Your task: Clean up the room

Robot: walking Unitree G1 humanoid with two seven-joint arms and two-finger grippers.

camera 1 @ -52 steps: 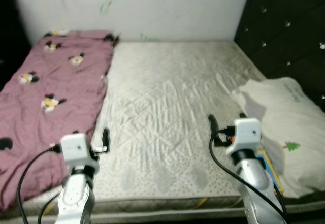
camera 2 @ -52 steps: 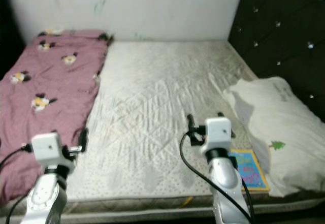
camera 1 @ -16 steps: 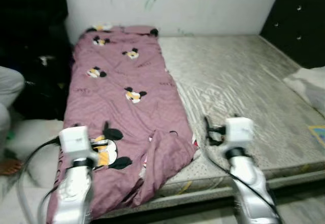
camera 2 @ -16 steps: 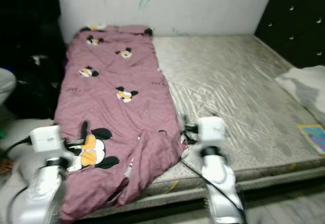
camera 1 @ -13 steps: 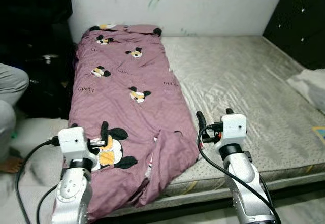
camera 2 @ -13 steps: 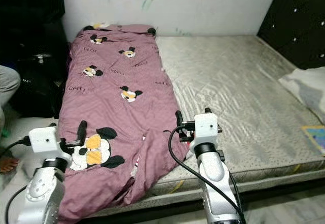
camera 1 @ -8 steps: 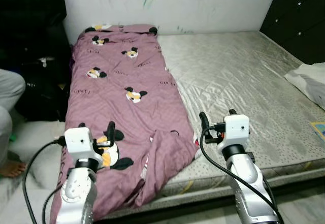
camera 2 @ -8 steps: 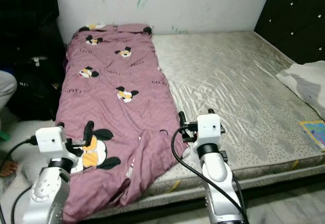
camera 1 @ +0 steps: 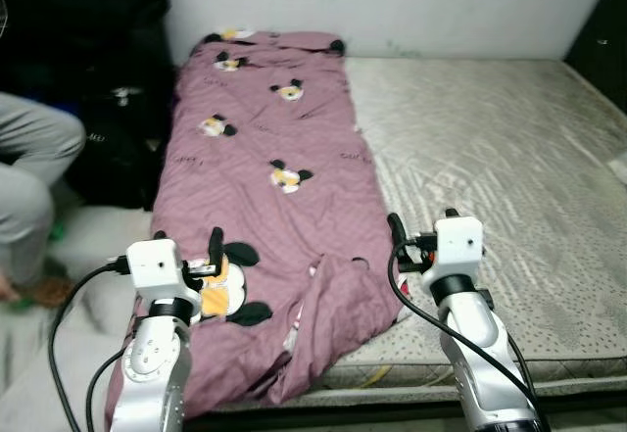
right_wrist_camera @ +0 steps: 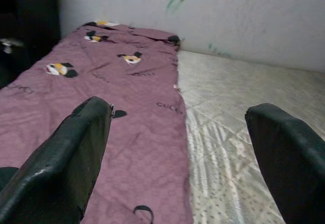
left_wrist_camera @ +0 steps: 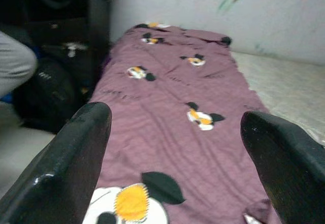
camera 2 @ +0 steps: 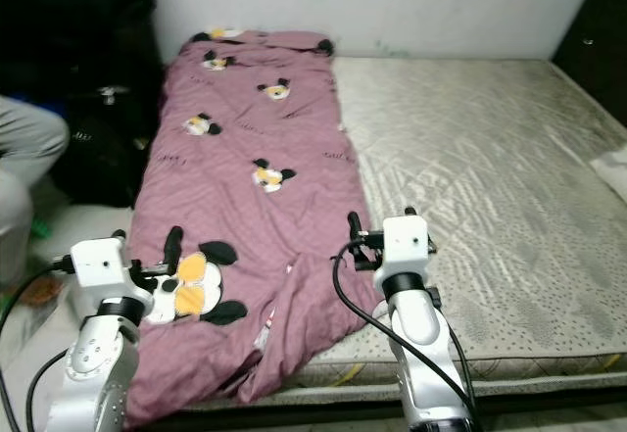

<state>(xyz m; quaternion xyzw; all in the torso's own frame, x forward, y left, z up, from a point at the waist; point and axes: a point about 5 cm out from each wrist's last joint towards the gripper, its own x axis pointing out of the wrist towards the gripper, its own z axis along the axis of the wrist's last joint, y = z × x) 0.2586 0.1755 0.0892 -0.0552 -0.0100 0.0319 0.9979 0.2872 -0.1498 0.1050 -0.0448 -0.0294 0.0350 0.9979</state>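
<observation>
A mauve blanket (camera 1: 274,187) printed with cartoon mice lies along the left side of a bare grey mattress (camera 1: 490,138); its near end is bunched and hangs over the front edge. My left gripper (camera 1: 188,246) hovers open above the blanket's near left corner. My right gripper (camera 1: 421,224) is open above the mattress, just right of the blanket's bunched edge. In the left wrist view the open left gripper (left_wrist_camera: 175,153) looks along the blanket (left_wrist_camera: 172,92). In the right wrist view the open right gripper (right_wrist_camera: 177,153) frames the blanket (right_wrist_camera: 117,97) and the mattress (right_wrist_camera: 244,97). Neither gripper holds anything.
A person's grey trouser leg (camera 1: 34,172) is at the left, beside a black bag (camera 1: 122,148) on the floor. A white wall (camera 1: 411,1) backs the bed. A dark headboard (camera 1: 612,50) and a white pillow corner (camera 2: 612,168) are at the right edge.
The camera has swung left, so the bed sits further right in the picture and the pillow has almost left it. Both grippers keep the same open pose.
</observation>
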